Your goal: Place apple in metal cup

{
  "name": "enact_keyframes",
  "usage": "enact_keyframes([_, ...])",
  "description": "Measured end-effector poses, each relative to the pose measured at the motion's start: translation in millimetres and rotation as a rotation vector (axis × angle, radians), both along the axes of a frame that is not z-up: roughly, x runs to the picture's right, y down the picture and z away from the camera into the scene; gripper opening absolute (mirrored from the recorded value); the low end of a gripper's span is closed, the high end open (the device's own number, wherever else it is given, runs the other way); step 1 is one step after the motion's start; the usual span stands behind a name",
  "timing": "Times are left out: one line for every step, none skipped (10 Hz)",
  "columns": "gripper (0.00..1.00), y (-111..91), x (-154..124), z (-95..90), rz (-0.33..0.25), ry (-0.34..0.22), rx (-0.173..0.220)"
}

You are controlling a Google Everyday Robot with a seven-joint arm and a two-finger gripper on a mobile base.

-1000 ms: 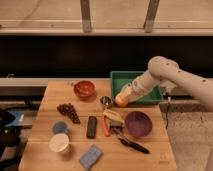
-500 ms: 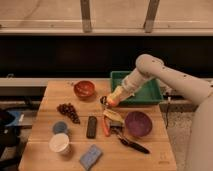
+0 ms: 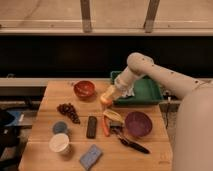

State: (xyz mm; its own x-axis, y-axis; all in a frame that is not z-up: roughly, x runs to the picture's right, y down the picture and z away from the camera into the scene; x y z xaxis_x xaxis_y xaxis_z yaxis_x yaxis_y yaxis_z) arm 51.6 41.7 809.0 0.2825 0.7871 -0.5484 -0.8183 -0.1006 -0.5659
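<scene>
My gripper (image 3: 110, 95) hangs over the middle of the wooden table (image 3: 50, 100), at the end of the white arm that reaches in from the right. It is shut on the apple (image 3: 105, 99), a small yellow-orange fruit at the fingertips, just left of the green tray. The metal cup is hidden; the apple and gripper cover the spot between the orange-red bowl and the tray.
An orange-red bowl (image 3: 84, 89) and grapes (image 3: 67, 111) lie to the left. A banana (image 3: 113, 116), a purple bowl (image 3: 138, 123) and a black-handled tool (image 3: 131, 144) sit below the gripper. A white cup (image 3: 60, 143), a blue sponge (image 3: 91, 156) and a dark bar (image 3: 91, 126) are near the front. The green tray (image 3: 145, 91) is at the right.
The arm has swung left and slightly down with the apple, from the green tray's front corner to a spot nearer the orange-red bowl. The metal cup is now covered.
</scene>
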Motion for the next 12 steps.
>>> enact_keyframes([0.17,-1,-2,4.3,0.001,-0.004,-0.002])
enact_keyframes([0.17,-5,-7,7.5,0.002,-0.012,0.001])
enact_keyframes([0.17,-8,-8,11.1,0.003,-0.013,0.004])
enact_keyframes([0.17,-10,-9,17.2,0.005,-0.013,0.004])
enact_keyframes([0.19,-12,-11,23.7,0.005,-0.015,-0.001])
enact_keyframes([0.24,-12,-12,28.2,0.004,-0.015,-0.006])
enact_keyframes([0.34,-11,-13,33.1,0.005,-0.014,-0.013])
enact_keyframes([0.44,-9,-12,37.2,0.008,-0.012,-0.021])
enact_keyframes([0.55,-8,-12,40.1,0.01,-0.011,-0.026])
enact_keyframes([0.64,-9,-11,41.3,0.012,-0.009,-0.028])
enact_keyframes([0.74,-9,-9,42.2,0.015,-0.006,-0.029])
enact_keyframes([0.79,-10,-8,42.4,0.019,-0.005,-0.028])
